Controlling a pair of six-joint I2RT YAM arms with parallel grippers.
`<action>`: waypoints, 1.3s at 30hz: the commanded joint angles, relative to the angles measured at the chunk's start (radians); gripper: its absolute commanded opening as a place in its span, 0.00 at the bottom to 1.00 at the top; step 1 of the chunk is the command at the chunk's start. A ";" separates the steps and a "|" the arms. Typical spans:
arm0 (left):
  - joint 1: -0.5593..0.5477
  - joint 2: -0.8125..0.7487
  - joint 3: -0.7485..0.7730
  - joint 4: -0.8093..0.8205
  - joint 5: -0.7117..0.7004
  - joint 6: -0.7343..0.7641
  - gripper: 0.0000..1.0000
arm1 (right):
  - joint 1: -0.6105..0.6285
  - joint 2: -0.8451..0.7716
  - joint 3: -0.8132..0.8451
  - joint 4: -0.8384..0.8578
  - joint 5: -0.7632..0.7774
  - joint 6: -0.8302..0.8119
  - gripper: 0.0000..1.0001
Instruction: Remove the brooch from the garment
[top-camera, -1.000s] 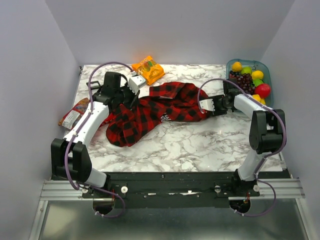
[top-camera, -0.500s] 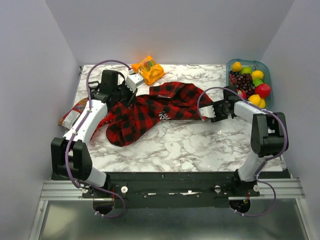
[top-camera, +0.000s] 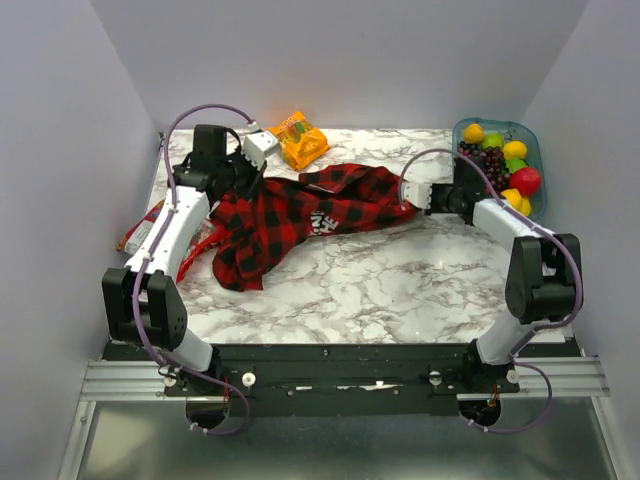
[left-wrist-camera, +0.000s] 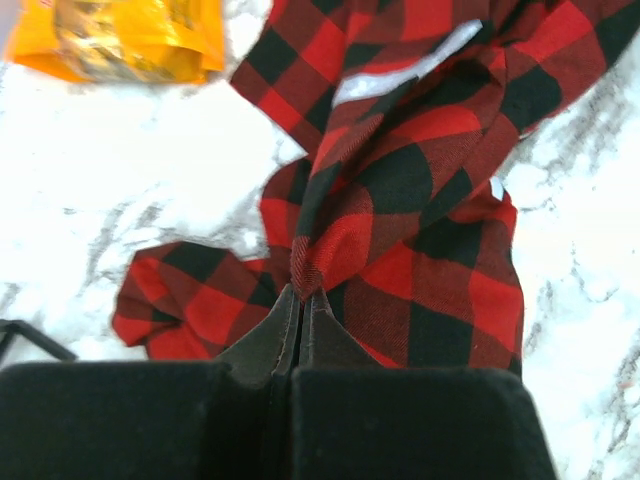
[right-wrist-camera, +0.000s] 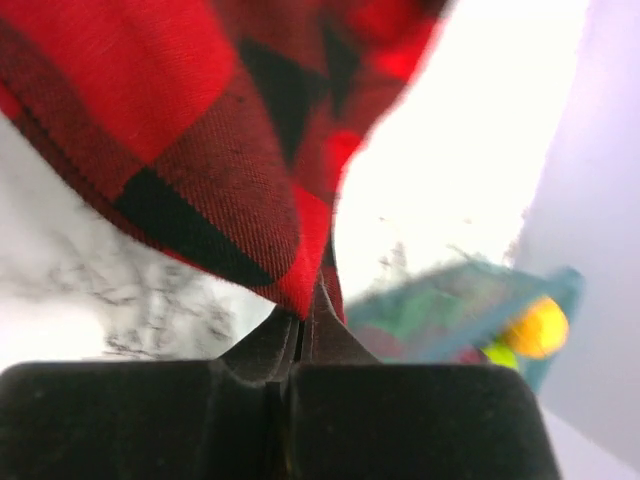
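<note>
A white marble table (top-camera: 400, 280), walled in pale grey, carries the garment (top-camera: 290, 215), drawn out between the two grippers with white lettering near its middle. The left gripper (top-camera: 245, 180) is closed tight on a bunched fold at one end, and the right gripper (top-camera: 412, 200) is pinched on a corner at the other. An orange bag (top-camera: 297, 138) lies just beyond the left gripper, a fruit tray (top-camera: 535, 150) just behind the right. Only the overhead view takes in a packet (top-camera: 150, 225) beside the left arm; the wrist views alone show the fingertips meeting on cloth.
</note>
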 joint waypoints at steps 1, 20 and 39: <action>0.061 0.050 0.185 0.008 -0.014 -0.028 0.00 | -0.022 -0.078 0.207 0.036 -0.034 0.352 0.00; 0.073 0.075 0.875 0.114 0.039 0.015 0.00 | -0.106 -0.175 0.870 -0.031 0.068 0.761 0.00; 0.067 -0.294 0.917 0.218 0.084 -0.107 0.00 | -0.106 -0.781 0.669 0.019 0.042 0.907 0.00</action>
